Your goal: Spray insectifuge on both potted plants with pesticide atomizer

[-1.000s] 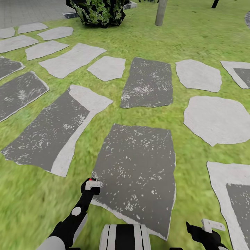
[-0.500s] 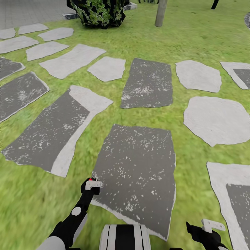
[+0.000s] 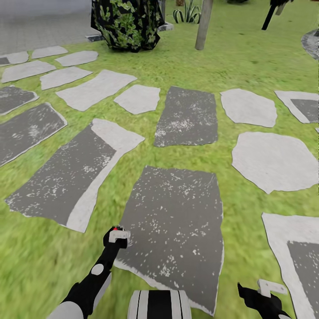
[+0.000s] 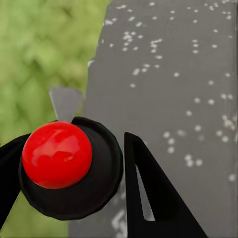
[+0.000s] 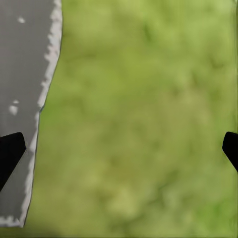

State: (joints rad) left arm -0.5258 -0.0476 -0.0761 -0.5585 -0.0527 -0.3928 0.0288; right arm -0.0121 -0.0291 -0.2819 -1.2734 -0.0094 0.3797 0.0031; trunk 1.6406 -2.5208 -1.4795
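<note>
Much lawn (image 3: 248, 57) and many grey stepping stones (image 3: 177, 212) stretch ahead of both hands. The right hand (image 3: 269, 287) is spread wide and empty. The left hand (image 3: 118, 235) pinches the pesticide atomizer (image 4: 58, 154), whose red knob and black cap are clear while its body is hidden beneath the fingers. It is probably light, rigid, smooth plastic, best gripped at the neck.

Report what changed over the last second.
The head camera tilted up or the robot advanced: the grey stepping stones slid slightly lower in view, revealing more of the dark leafy bush, a grey tree trunk and a striped spiky plant. Both arms keep their poses; nothing was grasped or released.
</note>
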